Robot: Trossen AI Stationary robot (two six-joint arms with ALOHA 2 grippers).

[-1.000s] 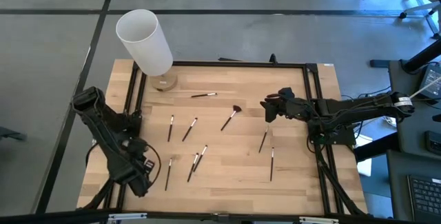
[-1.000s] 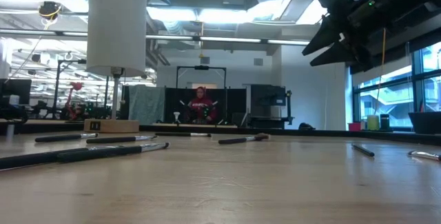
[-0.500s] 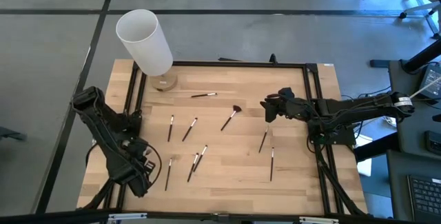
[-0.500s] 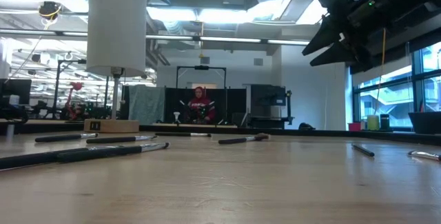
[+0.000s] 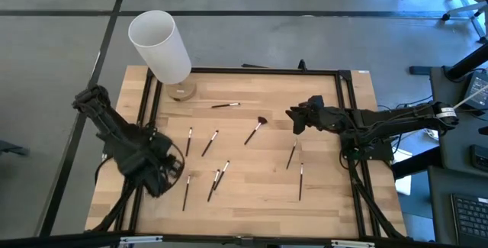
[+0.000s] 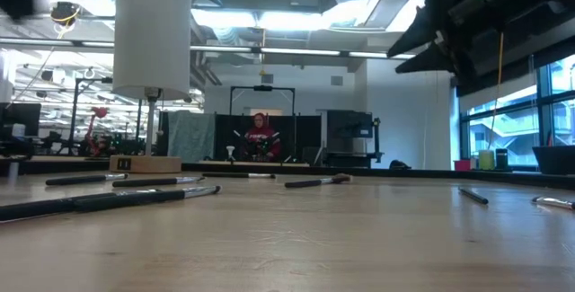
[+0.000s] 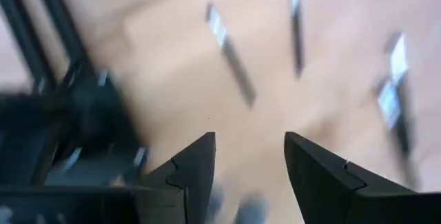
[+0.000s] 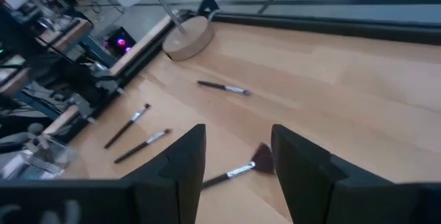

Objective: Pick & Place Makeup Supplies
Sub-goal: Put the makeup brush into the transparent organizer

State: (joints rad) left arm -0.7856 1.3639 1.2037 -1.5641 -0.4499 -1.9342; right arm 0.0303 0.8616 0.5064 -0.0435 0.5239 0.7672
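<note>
Left gripper (image 5: 172, 173) newly over the table's left, jaws apart, brushes (image 5: 210, 143) just beyond; right gripper (image 5: 293, 116) likewise apart.

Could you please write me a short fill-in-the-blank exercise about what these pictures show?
1. The tall white cylinder stands at the table's far ____ corner in the high view.
2. The right gripper has its fingers ____, with nothing between them.
3. The brush with the fluffy head lies nearer to the ____ gripper.
4. The left gripper is over the wooden table with ____ fingers.

Missing words: left; open; right; open
</note>
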